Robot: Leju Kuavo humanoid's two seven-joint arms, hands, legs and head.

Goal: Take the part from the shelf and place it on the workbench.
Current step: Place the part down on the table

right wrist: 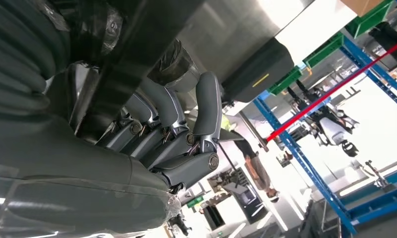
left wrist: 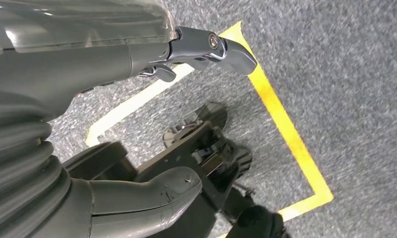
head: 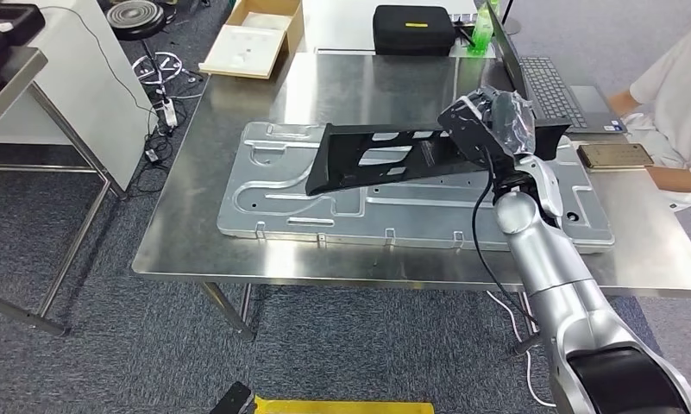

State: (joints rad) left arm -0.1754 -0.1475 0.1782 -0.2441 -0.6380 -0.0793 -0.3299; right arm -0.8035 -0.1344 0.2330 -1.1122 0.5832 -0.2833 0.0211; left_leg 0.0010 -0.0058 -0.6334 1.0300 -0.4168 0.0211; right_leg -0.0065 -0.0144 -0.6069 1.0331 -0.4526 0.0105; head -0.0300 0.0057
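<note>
So my right robot hand point(head: 488, 121) is wrapped around one end of the part point(head: 385, 157), a long black plastic piece with slots cut through it. In the right wrist view my fingers point(right wrist: 176, 124) are curled tight round its dark edge, so it's a firm hold, not a loose one. The part sits tilted: the end I'm holding is up off the surface, and the far end slopes down toward the big grey stamped metal panel point(head: 324, 207) lying flat on the steel tabletop point(head: 195, 224). Can't tell if that low end is actually touching the panel or just above it.

My left robot hand point(left wrist: 206, 47) hangs down by my side over grey carpet with yellow floor tape point(left wrist: 285, 134). Nothing in it, and the thumb point(left wrist: 156, 193) sits well apart from the fingers, so it's spread.

Other stuff on the tabletop: a laptop point(head: 549, 82) along the far right, a phone point(head: 615, 155) just beside it, and a black case point(head: 414, 28) at the back. A person in a white sleeve point(head: 674, 95) sits at the right edge, arm resting by the phone.
</note>
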